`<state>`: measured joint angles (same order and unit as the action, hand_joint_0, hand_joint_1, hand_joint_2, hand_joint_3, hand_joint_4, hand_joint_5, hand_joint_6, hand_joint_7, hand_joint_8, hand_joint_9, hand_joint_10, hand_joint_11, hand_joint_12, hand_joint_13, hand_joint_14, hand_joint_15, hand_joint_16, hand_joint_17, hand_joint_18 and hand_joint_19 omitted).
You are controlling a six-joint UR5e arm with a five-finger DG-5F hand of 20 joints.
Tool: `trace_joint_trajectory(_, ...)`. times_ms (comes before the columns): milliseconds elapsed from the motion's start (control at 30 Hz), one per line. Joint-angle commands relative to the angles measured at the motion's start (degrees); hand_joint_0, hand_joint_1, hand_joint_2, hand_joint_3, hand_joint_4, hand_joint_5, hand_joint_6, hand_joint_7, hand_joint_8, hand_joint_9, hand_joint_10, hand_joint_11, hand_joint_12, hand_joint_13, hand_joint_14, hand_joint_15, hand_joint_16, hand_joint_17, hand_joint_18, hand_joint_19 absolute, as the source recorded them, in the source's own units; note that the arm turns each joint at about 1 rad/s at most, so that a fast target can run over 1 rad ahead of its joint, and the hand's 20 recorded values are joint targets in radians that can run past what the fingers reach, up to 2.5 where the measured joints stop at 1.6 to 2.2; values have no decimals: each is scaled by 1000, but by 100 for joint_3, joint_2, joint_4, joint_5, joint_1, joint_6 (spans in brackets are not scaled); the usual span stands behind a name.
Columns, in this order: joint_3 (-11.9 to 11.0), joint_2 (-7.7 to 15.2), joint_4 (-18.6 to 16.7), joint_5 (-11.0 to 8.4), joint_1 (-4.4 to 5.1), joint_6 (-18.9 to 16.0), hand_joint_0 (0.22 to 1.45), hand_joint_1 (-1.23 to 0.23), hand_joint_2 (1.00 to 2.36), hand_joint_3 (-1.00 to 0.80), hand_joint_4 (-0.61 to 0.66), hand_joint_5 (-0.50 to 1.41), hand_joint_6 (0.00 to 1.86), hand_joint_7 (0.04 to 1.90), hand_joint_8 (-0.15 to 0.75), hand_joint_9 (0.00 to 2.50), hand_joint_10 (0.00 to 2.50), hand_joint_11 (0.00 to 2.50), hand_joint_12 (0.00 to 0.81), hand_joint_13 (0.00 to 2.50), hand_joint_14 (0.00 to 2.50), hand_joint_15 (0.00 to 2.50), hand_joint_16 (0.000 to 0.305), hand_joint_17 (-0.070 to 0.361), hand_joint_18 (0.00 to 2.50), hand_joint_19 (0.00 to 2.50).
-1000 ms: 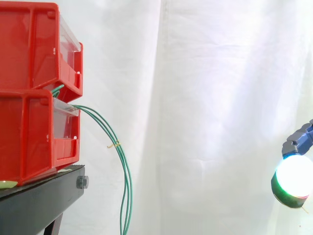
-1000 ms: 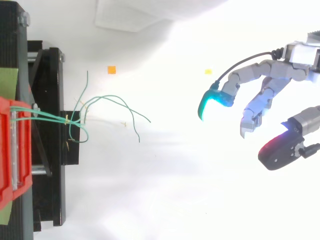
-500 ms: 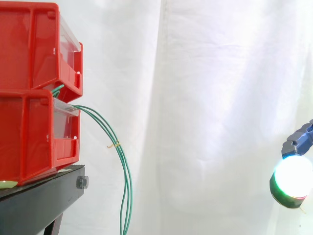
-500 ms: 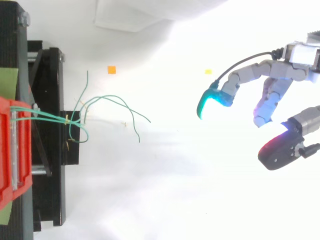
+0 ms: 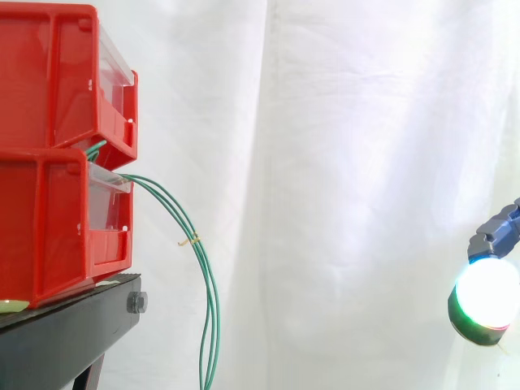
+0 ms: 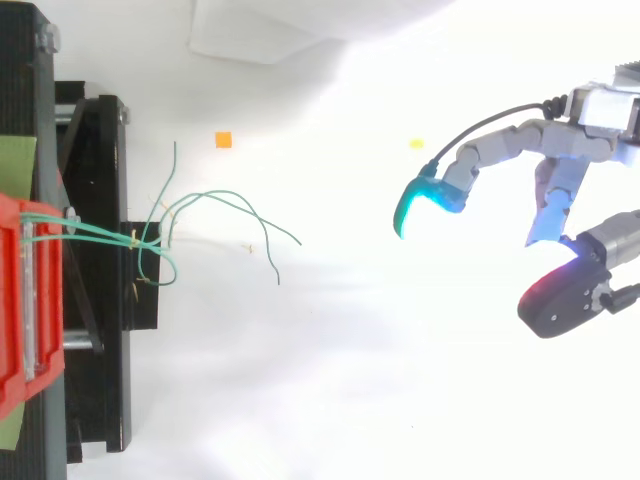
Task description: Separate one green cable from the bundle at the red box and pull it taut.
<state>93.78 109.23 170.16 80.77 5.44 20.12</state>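
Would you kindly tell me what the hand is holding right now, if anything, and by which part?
Nothing is held: the hand is open and well apart from the green cables hanging from the red bins.

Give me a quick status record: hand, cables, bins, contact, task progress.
hand: open, holding nothing, at the top view's right
green cables: leave the red bins' front, droop slack beside the black stand, bundled
red bins: two stacked on the stand
contact: none, hand well clear of cables
task: no cable separated or taut yet
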Motion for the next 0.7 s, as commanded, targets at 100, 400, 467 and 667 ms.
trace_joint_trajectory(100,0,2,0,0,1,1,459,-482,1000,-500,204,-208,502,694,310,1367,23,1069,428,1390,23,1016,76,170,1258,711)
trace_joint_trajectory(400,0,2,0,0,1,1,461,-473,1000,-500,205,-206,502,692,309,1322,24,974,431,1350,24,912,75,168,1251,702)
trace_joint_trajectory(467,0,2,0,0,1,1,460,-471,1000,-500,206,-206,502,694,313,1317,24,948,428,1345,24,910,74,167,1246,703)
trace_joint_trajectory(667,0,-7,0,0,1,-8,460,-472,1000,-500,211,-202,502,694,304,1334,24,948,429,1349,24,906,74,166,1247,712)
